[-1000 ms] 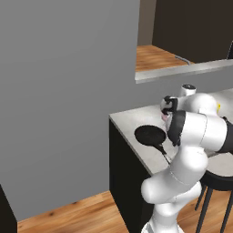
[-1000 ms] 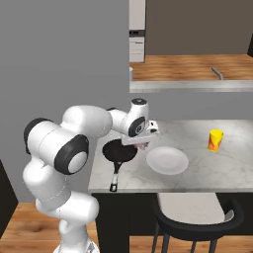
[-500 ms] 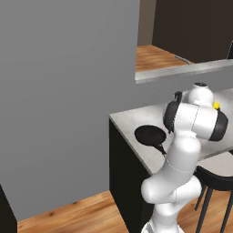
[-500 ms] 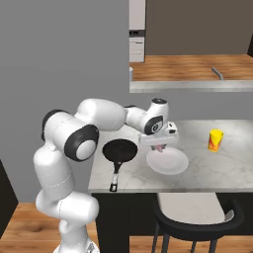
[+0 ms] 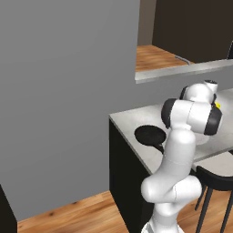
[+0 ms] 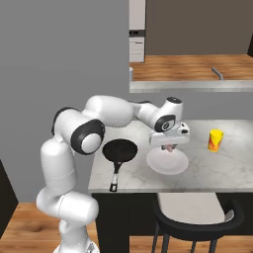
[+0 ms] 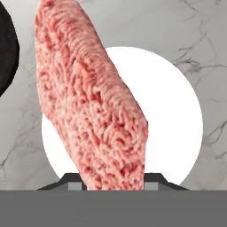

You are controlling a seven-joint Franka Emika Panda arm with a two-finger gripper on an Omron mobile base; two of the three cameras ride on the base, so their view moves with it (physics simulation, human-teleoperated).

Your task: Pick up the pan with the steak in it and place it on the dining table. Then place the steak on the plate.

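The black pan (image 6: 119,150) rests empty on the dining table (image 6: 227,168), its handle pointing toward the front edge; it also lies at the table's near end in the left base view (image 5: 149,135). My gripper (image 6: 169,145) hangs just above the white plate (image 6: 168,162), shut on the pink steak (image 6: 170,147). In the hand view the steak (image 7: 93,102) stands on edge between my gripper's (image 7: 113,182) jaws, with the plate (image 7: 177,111) directly beneath and the pan's rim (image 7: 6,48) at the left edge.
A yellow cup (image 6: 215,140) stands on the table to the right of the plate. A black stool (image 6: 195,212) sits under the table's front edge. A grey wall rises to the left, and a raised counter ledge (image 6: 192,85) runs behind the table.
My gripper has carried the steak rightward from over the pan to over the plate. The pan has stayed where it was.
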